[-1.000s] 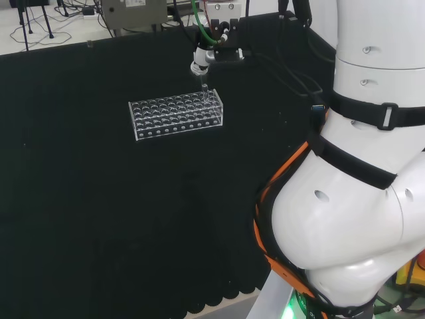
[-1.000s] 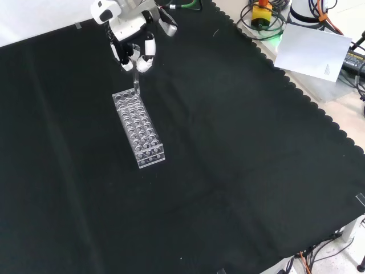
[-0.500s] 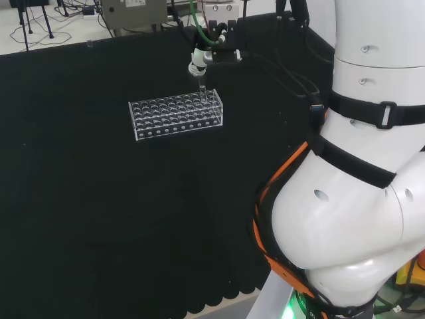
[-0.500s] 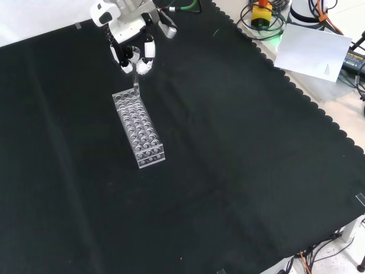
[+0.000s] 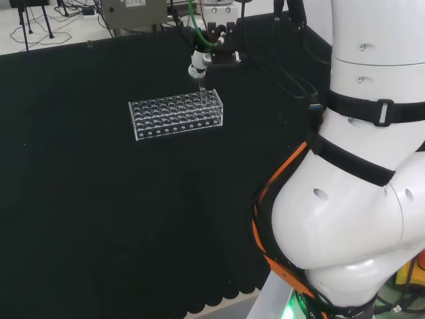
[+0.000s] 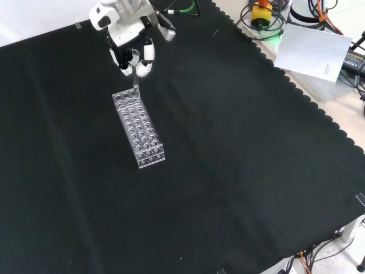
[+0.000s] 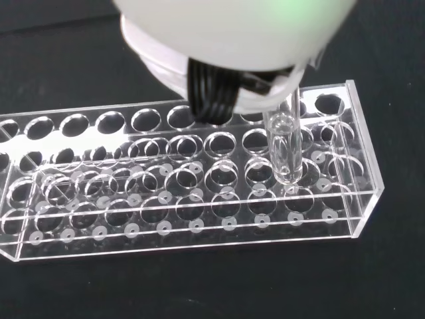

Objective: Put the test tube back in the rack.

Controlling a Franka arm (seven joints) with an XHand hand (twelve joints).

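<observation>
Clear test tube [image 7: 284,149] pinched by robot hand [image 6: 132,48] (upright), above rack [image 6: 138,128]

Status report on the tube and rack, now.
Hand shut on test tube. Tube upright, its tip over a hole near the rack end, not seated. Nothing in the way.

The rack [image 7: 192,179] is clear, glossy plastic; the test tube [image 7: 285,149] is smooth, shiny and transparent; the bench cloth [image 6: 239,160] is matt black.
</observation>
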